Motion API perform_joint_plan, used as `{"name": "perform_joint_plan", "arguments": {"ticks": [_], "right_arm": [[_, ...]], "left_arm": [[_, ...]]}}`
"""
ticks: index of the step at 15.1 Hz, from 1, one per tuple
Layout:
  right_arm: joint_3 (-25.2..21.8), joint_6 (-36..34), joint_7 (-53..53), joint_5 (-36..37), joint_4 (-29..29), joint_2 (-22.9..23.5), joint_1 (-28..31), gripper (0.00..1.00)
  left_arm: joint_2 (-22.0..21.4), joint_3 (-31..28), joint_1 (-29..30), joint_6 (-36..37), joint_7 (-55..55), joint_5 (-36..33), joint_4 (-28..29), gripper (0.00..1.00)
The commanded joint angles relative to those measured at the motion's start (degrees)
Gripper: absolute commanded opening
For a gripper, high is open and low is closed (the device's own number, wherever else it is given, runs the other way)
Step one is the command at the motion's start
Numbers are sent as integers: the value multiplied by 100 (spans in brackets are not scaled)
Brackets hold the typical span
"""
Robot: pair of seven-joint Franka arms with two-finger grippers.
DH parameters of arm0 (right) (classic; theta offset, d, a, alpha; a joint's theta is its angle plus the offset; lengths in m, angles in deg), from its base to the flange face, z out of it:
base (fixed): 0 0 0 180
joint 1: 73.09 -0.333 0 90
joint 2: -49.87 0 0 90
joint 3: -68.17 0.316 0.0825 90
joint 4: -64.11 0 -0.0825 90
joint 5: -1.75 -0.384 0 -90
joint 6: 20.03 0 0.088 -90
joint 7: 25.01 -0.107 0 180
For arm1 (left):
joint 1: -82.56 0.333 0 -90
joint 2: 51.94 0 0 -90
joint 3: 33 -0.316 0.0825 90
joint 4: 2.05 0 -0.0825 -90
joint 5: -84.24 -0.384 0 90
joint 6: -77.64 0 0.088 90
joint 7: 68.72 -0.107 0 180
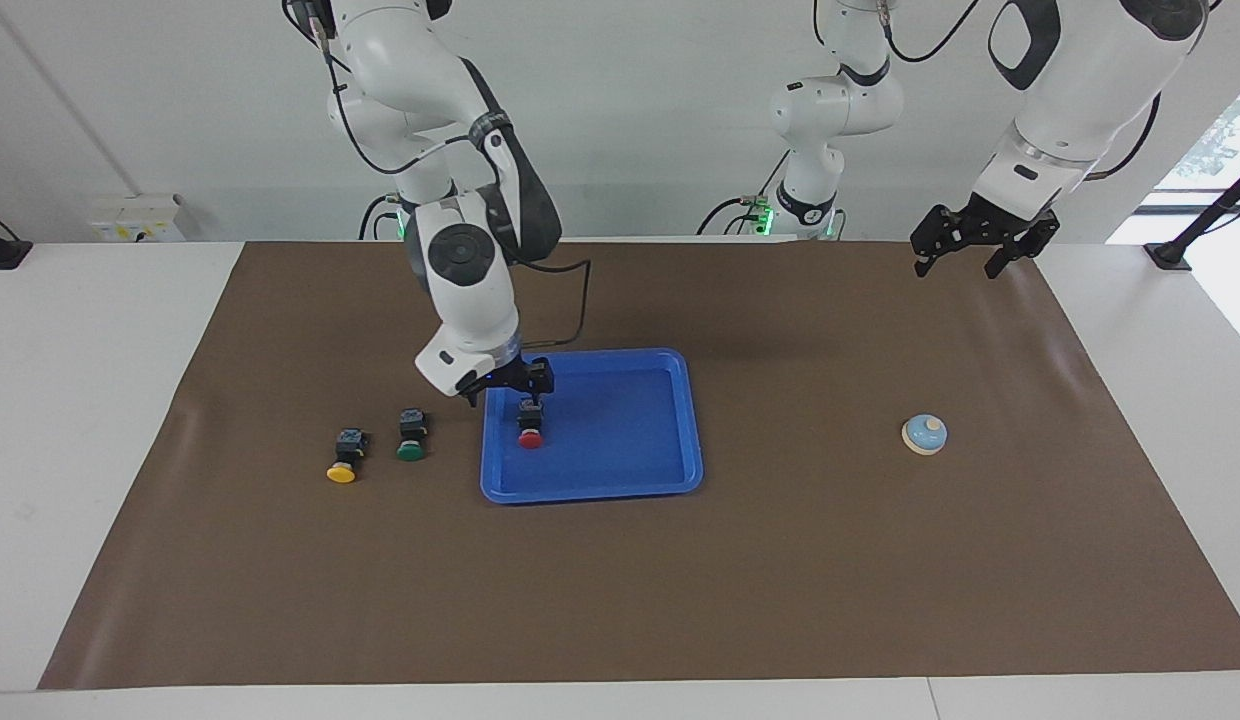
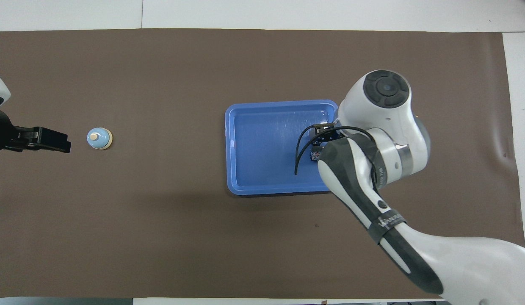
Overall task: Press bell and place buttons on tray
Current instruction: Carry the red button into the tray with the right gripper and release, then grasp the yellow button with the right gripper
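The blue tray point(image 1: 620, 435) lies mid-table and also shows in the overhead view point(image 2: 266, 144). The red button point(image 1: 529, 430) lies in the tray, at the side toward the right arm's end. My right gripper point(image 1: 508, 387) is open and empty, raised just above the red button and the tray's rim. The green button point(image 1: 410, 441) and the yellow button point(image 1: 342, 461) lie on the mat beside the tray; the right arm hides them in the overhead view. The bell point(image 1: 924, 435) point(image 2: 99, 139) stands toward the left arm's end. My left gripper point(image 1: 965, 255) waits open, high up.
A brown mat point(image 1: 780, 560) covers the table. The right arm's wrist and cable hang over the tray's edge in the overhead view point(image 2: 385, 123). The left gripper point(image 2: 61, 143) shows beside the bell in that view.
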Motion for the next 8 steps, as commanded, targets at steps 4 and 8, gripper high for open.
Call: {"name": "perform_joint_plan", "arguments": {"ticks": [4, 8], "right_arm": [[27, -10, 1236, 48, -177, -216, 1238, 100], [18, 639, 1764, 84, -669, -198, 1793, 100]], "left_arm": [[-4, 2, 11, 109, 67, -98, -40, 100], [-4, 2, 11, 109, 67, -98, -40, 100]]}}
